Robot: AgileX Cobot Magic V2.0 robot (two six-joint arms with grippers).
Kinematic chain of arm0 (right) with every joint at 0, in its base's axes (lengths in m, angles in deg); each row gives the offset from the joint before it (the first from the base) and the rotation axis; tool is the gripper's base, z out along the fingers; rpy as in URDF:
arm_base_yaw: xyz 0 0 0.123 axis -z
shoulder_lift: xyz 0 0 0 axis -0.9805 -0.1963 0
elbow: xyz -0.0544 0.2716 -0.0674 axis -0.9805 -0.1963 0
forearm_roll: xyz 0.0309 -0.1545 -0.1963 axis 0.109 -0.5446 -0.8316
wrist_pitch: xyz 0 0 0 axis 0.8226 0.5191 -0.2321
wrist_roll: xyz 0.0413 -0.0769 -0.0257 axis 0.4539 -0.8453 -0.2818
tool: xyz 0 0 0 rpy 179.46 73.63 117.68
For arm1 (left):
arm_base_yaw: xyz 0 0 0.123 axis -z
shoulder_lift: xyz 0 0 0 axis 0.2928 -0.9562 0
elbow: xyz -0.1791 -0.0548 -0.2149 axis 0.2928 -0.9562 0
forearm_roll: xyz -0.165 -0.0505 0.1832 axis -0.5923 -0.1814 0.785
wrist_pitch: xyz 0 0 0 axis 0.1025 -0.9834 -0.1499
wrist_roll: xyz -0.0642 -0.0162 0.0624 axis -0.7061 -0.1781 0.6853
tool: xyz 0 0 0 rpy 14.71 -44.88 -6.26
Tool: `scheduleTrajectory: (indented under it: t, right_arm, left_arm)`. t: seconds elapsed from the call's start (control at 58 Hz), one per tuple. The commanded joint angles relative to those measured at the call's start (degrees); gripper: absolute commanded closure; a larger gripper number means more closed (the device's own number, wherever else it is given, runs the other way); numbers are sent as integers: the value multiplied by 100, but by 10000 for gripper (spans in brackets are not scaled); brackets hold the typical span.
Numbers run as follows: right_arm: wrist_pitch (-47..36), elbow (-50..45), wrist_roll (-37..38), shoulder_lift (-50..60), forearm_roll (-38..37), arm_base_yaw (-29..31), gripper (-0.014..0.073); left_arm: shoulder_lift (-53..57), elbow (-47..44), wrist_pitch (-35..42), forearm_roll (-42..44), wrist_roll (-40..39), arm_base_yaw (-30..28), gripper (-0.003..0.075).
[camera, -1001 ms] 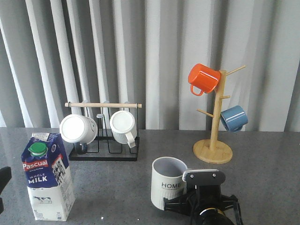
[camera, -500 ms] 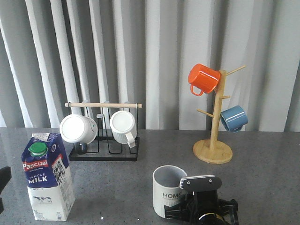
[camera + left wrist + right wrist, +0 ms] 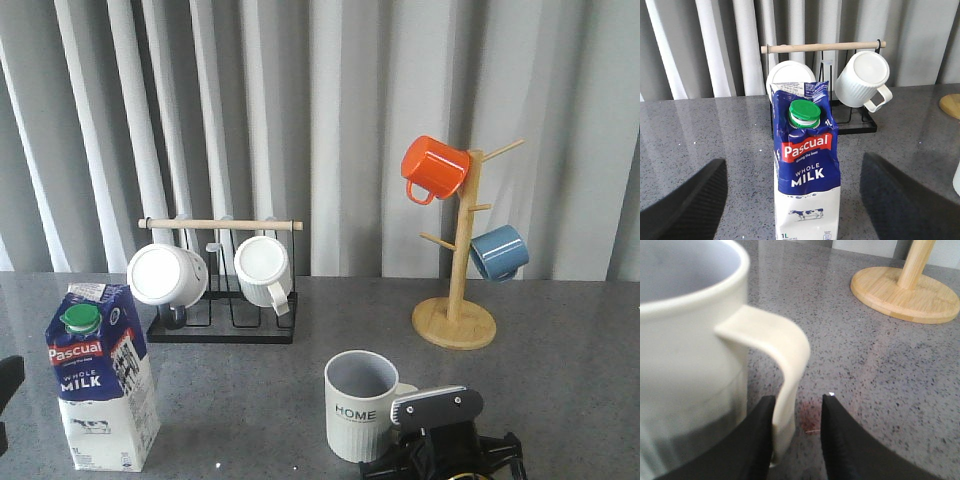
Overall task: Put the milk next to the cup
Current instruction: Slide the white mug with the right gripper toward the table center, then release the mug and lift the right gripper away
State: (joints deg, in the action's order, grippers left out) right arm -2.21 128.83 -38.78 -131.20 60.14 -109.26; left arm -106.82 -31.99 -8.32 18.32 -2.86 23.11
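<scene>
The milk carton is standing at the desk's left front, well apart from the HOME mug, whose handle is sitting between the right claw's slightly parted fingers, while the left claw's blurred fingers are flanking the carton, spread wide.

Glossy ribbed cup, speckled stone table
</scene>
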Motion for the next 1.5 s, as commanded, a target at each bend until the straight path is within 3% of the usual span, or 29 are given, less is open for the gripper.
scheduleTrajectory:
  t: [0.0,0.276,0.431,0.707,0.949,1.035,1.156,1.329,1.484]
  right_arm:
    - [-413,-200,126,557,-575,-5,348]
    - [-393,-902,647,1968,-1284,51,348]
    - [495,-959,695,2947,-2002,412,348]
    - [2780,-959,794,4676,-2897,1970,349]
    - [3775,-959,1981,6013,-3947,2974,351]
    - [4014,-959,2037,6416,-4076,2967,405]
    - [4299,-959,2102,6934,-4076,2954,606]
    - [4341,-959,2729,7289,-4344,2954,603]
    - [4511,-959,2741,7282,-4471,2954,604]
  left_arm:
    - [35,190,368,-59,-48,27,197]
    - [35,190,368,-59,-48,27,197]
    - [35,190,368,-59,-48,27,197]
    - [35,190,368,-59,-48,27,197]
    - [35,190,368,-59,-48,27,197]
    - [35,190,368,-59,-48,27,197]
    - [35,190,368,-59,-48,27,197]
    - [35,190,368,-59,-48,27,197]
    - [35,190,368,-59,-48,27,197]
